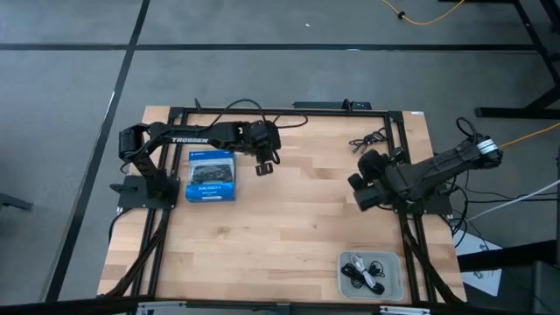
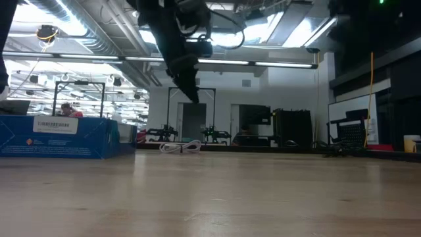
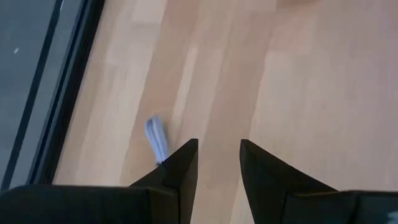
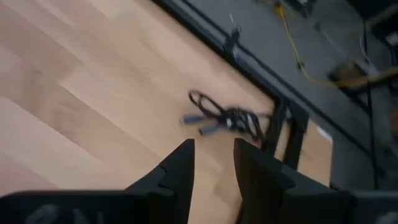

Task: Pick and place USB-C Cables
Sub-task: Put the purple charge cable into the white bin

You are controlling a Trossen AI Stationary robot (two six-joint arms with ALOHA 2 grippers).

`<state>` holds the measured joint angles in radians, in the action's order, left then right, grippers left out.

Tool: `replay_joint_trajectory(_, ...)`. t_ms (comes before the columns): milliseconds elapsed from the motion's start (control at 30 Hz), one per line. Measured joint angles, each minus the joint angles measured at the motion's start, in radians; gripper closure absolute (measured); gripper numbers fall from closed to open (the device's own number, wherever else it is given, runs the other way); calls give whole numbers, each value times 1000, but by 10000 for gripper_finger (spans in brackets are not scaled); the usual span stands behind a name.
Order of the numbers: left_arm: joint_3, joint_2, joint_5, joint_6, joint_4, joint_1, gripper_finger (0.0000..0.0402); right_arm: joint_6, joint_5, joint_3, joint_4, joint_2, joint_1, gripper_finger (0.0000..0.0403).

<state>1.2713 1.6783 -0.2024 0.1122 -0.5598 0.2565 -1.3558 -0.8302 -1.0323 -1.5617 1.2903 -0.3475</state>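
A pale USB-C cable point(image 3: 157, 137) lies on the wood just beside my left gripper's point(image 3: 219, 155) open fingers, and the low view shows this pale cable point(image 2: 181, 147) resting flat on the table. There my left gripper point(image 2: 193, 92) hangs well above it; from above it sits point(image 1: 264, 164) right of the blue box point(image 1: 210, 176). A black cable bundle point(image 1: 371, 140) lies near the far right corner. My right gripper point(image 1: 363, 178) is open and faces that black bundle point(image 4: 227, 118) from a short way off. More cables point(image 1: 363, 271) lie in a grey tray point(image 1: 395, 278).
The blue box point(image 2: 59, 137) stands on the left part of the table. The grey tray sits at the near right corner. Black frame rails point(image 1: 280, 112) run along the table's edges. Bare wood stretches across the middle point(image 1: 289, 219).
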Motion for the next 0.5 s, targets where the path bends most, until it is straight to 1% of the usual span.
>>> replay_joint_trajectory(100, -6, 0, -11, -7, 0, 1, 290, 1, 55, 23, 29, 0, 65, 287)
replay_joint_trajectory(200, -6, 0, -13, -6, 0, -8, 290, 39, 77, 23, 108, 0, 128, 287)
replay_joint_trajectory(267, -6, 0, -12, -1, 0, -12, 290, 134, 107, 17, 205, 0, 173, 287)
replay_joint_trajectory(300, -6, 0, -12, -1, 0, -15, 290, 189, 141, 17, 259, 0, 201, 287)
replay_joint_trajectory(367, -6, 0, -12, 3, 0, -15, 290, 319, 237, 20, 385, 0, 260, 287)
replay_joint_trajectory(433, -7, 0, -13, 17, 0, -14, 290, 483, 332, 37, 542, 0, 319, 287)
replay_joint_trajectory(500, -7, 0, -13, 35, 0, -12, 290, 638, 407, 56, 693, 0, 373, 287)
